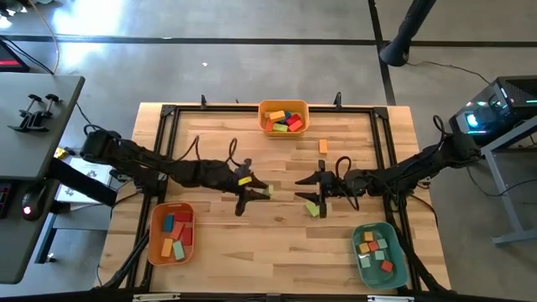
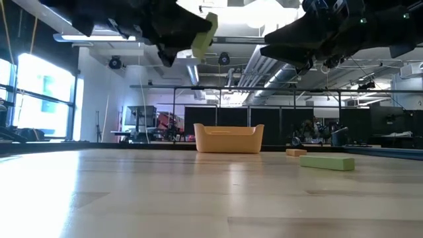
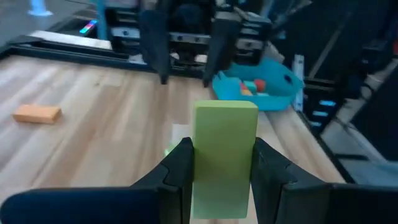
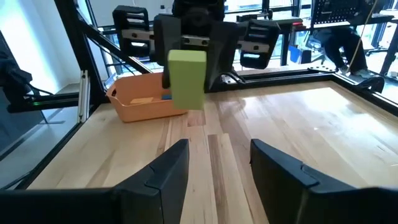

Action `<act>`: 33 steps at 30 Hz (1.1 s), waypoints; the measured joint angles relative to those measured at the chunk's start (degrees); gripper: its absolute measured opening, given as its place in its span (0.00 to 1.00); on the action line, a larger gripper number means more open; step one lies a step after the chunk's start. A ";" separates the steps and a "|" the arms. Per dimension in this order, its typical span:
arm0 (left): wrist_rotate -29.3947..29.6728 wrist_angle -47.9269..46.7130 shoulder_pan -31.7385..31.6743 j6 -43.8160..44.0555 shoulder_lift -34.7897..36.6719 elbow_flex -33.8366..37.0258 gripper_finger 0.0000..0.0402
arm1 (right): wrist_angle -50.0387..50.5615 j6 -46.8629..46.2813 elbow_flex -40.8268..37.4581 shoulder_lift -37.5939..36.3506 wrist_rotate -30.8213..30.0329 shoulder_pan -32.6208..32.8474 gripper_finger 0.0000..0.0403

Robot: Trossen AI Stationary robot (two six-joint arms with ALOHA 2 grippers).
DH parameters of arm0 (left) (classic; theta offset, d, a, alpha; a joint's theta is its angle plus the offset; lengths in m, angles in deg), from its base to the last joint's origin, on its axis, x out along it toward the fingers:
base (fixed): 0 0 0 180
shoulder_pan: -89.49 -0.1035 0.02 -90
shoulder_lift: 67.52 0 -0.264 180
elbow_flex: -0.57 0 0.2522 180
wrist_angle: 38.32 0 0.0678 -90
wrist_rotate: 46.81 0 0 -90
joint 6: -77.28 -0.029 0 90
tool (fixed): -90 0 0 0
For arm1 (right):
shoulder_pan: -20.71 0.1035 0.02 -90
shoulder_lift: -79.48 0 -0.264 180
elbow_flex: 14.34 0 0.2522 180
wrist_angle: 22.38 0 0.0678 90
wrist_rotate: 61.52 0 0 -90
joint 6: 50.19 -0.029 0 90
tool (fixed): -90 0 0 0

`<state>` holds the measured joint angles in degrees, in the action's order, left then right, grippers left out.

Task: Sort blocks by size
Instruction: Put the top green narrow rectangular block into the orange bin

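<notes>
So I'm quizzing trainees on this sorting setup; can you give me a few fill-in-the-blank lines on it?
1. The left gripper is shut on a ____ block.
2. The right gripper holds ____.
3. The bin near the right arm is coloured ____.

Missing: green; nothing; teal

The pale butcher-block wooden table (image 1: 277, 243) is made of narrow glued strips with a smooth, faintly glossy finish that catches the ceiling lights. The light green rectangular wooden block (image 3: 224, 155) looks painted, matt and even. The orange rectangular plastic bin (image 4: 140, 99) and the teal plastic bin (image 3: 273, 84) have smooth, slightly shiny walls. The black metal frame (image 1: 273, 107) around the table looks matt.
</notes>
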<state>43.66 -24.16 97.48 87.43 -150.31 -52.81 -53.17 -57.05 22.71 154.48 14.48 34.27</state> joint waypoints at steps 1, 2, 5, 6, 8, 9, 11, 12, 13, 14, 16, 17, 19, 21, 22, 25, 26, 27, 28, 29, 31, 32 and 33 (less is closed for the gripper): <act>1.58 0.22 1.12 0.32 -0.19 0.00 0.21 | -0.06 0.11 0.00 0.00 -0.02 0.00 0.41; 2.97 -0.10 2.48 0.39 -0.31 0.00 0.21 | -0.23 0.28 0.00 0.00 -0.01 0.00 0.41; 5.38 0.15 7.09 0.26 -0.27 -0.63 0.21 | -0.57 0.79 0.00 0.00 0.00 0.00 0.41; 6.26 0.50 8.59 0.19 -0.17 -1.01 0.21 | -0.61 0.86 0.00 0.00 0.01 0.00 0.41; 8.81 0.47 12.05 -0.18 0.09 -1.40 0.21 | -0.66 0.87 0.00 0.00 0.01 0.00 0.41; 11.00 0.02 13.94 0.03 0.21 -1.42 0.21 | -0.66 0.87 0.00 0.00 0.00 0.00 0.41; 16.23 -2.15 18.04 1.85 0.90 -1.42 0.21 | -0.66 0.87 0.00 0.00 0.01 0.00 0.41; 19.28 -4.48 20.21 3.17 1.67 -1.42 0.21 | -0.66 0.87 0.00 0.00 0.02 0.00 0.41; 23.05 -7.15 22.46 4.97 2.45 -1.43 0.21 | -0.68 0.87 0.00 0.00 0.02 0.00 0.41; 27.29 -10.07 24.73 7.37 3.17 -1.46 0.21 | -0.68 0.87 0.00 0.00 0.02 0.00 0.41; 36.57 -16.79 29.78 12.82 4.90 -1.44 0.21 | -0.74 0.87 0.00 0.00 0.02 0.00 0.41; 41.31 -19.67 32.34 15.69 5.91 -1.43 0.21 | -0.85 0.87 0.00 0.00 0.02 -0.02 0.41; 49.02 -25.47 37.82 22.27 8.44 -1.49 0.21 | -1.00 1.21 0.00 0.00 0.02 -0.13 0.41; 54.42 -33.45 43.01 32.21 11.01 -1.49 0.21 | -1.33 1.35 0.00 0.00 0.01 -0.15 0.41; 55.76 -38.01 45.25 38.52 12.22 -1.49 0.21 | -1.51 1.54 0.00 0.00 0.02 -0.17 0.41; 55.95 -52.26 49.96 59.93 14.46 -1.53 0.21 | -2.24 2.20 0.00 0.00 0.02 -0.17 0.41; 53.82 -56.86 50.89 66.98 14.60 -1.55 0.21 | -2.50 2.37 0.00 0.00 0.02 -0.18 0.41; 50.19 -61.54 51.58 73.89 14.60 -1.55 0.21 | -2.83 2.67 0.00 0.00 0.02 -0.29 0.41; 45.22 -65.88 51.88 80.40 14.56 -1.55 0.21 | -3.01 2.77 0.00 0.00 0.04 -0.40 0.41; 39.93 -69.98 51.90 86.25 14.41 -1.55 0.21 | -3.22 2.80 0.00 0.00 0.05 -0.49 0.41; 28.84 -78.08 51.64 95.68 13.62 -1.52 0.21 | -3.32 2.80 0.00 0.00 0.05 -0.84 0.41; 23.85 -81.82 51.63 99.34 13.21 -1.48 0.21 | -3.32 2.80 0.00 0.00 0.04 -1.10 0.41; 19.35 -84.98 51.63 102.57 12.84 -1.46 0.21 | -3.32 2.80 0.00 0.00 0.04 -1.30 0.41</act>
<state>63.00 -109.14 149.11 190.00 -137.46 -54.27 -56.50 -54.25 22.71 154.48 14.52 32.97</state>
